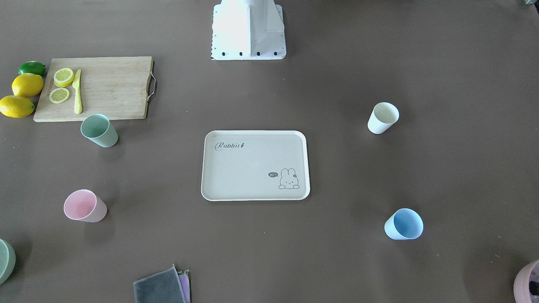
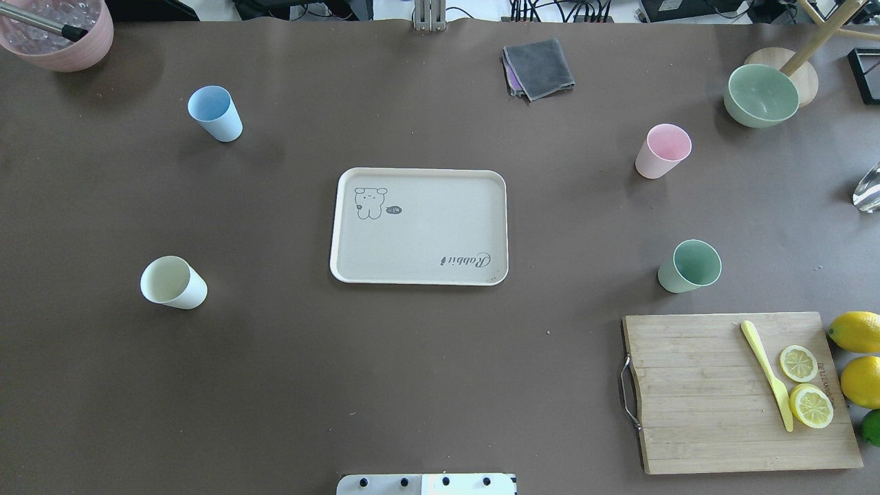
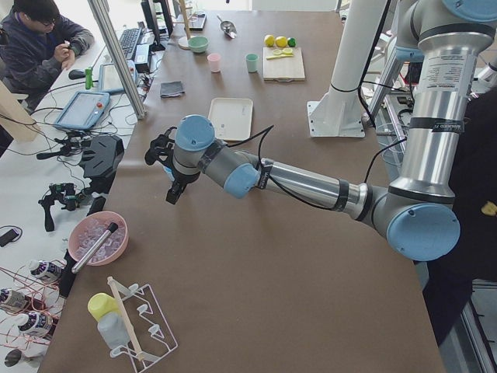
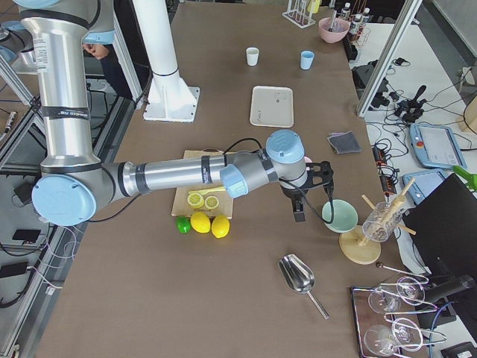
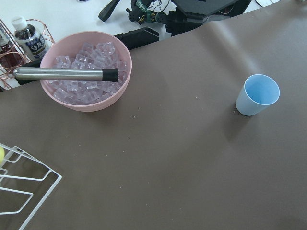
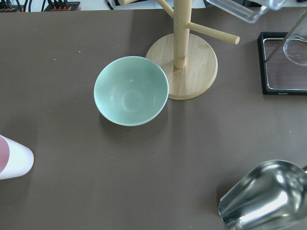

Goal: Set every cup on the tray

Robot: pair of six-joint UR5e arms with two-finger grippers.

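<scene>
Tray (image 2: 419, 227) sits at center | blue cup (image 2: 215, 113), white cup (image 2: 173, 282) left; pink cup (image 2: 663, 151), green cup (image 2: 689, 266) right; all 4 off it | left gripper (image 3: 172, 191), right gripper (image 4: 299, 210): fingers apart

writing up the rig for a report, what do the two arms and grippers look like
The left arm and right arm are silver tubes with pale blue joint caps. A black cable loops along each to a black gripper: left gripper, right gripper.
</scene>
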